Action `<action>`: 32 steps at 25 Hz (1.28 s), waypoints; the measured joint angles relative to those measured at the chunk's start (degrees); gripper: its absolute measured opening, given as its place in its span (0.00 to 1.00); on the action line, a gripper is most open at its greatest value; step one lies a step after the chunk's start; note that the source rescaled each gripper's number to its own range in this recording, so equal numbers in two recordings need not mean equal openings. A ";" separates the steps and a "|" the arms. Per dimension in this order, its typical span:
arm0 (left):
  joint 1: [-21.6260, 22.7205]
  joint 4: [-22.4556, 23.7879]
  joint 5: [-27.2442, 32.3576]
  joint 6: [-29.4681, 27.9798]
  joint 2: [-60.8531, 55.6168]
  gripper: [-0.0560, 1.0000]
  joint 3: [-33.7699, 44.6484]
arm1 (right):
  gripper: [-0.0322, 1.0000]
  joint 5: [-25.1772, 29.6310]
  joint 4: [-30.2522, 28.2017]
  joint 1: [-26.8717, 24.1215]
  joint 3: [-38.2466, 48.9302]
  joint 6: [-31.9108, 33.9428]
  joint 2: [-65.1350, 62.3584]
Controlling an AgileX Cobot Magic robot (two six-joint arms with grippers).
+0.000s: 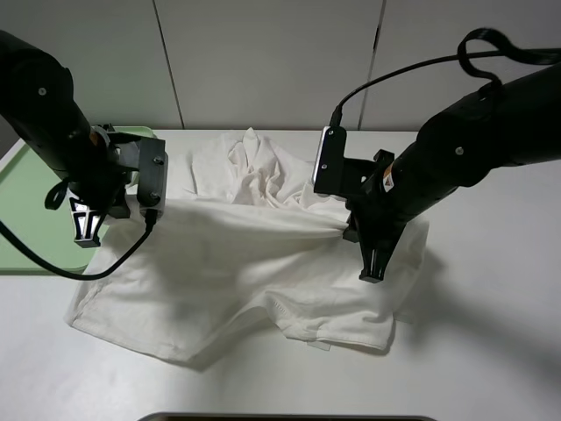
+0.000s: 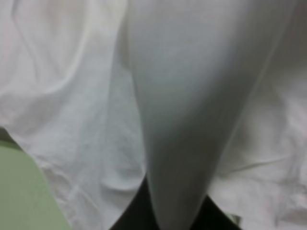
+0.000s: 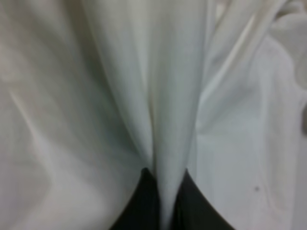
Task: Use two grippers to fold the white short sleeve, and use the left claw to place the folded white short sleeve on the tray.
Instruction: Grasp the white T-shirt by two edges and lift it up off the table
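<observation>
Two grippers, both engaged. The left claw (image 1: 86,235) and the right gripper (image 1: 372,270) each have their jaws clamped on a pinch of the white short sleeve (image 1: 254,281). In both wrist views a ridge of white cloth rises out from between the dark fingers, with nothing else in the bite.

The shirt lies crumpled across the middle of the table (image 1: 491,342), with one long edge toward the camera and a bunched heap at the far side. The band between the two pinch points is raised off the surface and drawn fairly taut from arm to arm. The rest sags below it.

The tray (image 1: 22,189) sits at the left edge of the table, partly beneath the left arm. The shirt's left part lies over the tray's right rim.

Step in hand, as I read it: lifting the crumpled shirt to spread it out, before the fold. Grips are taken and the cloth is lifted, but no fold is laid down yet.

The next move likely calls for both arms to raise the stretched band high off the table together at a matched pace, so that the span stays level and does not twist. They would then lay the shirt out flat on the table before letting go. If one side lags, the shirt should come out skewed. Tray placement is a later matter, for the left claw alone.
</observation>
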 joint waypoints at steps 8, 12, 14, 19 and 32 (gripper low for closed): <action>0.00 0.00 3.76 -0.23 -5.66 0.06 0.00 | 0.03 2.09 -0.08 0.00 0.05 0.00 -7.82; 0.00 -0.18 5.51 -0.92 -7.23 0.06 0.00 | 0.03 2.79 -1.05 0.04 0.05 0.00 -12.89; 0.00 -0.18 6.61 -1.26 -8.37 0.06 0.00 | 0.03 4.29 -3.02 0.22 0.05 0.00 -16.50; -0.20 -0.93 6.81 -3.64 -14.57 0.06 0.00 | 0.03 6.62 -4.86 0.31 0.05 0.00 -22.03; -0.39 -1.61 6.79 -4.34 -32.30 0.06 0.04 | 0.03 9.14 -5.81 0.48 0.05 0.00 -33.68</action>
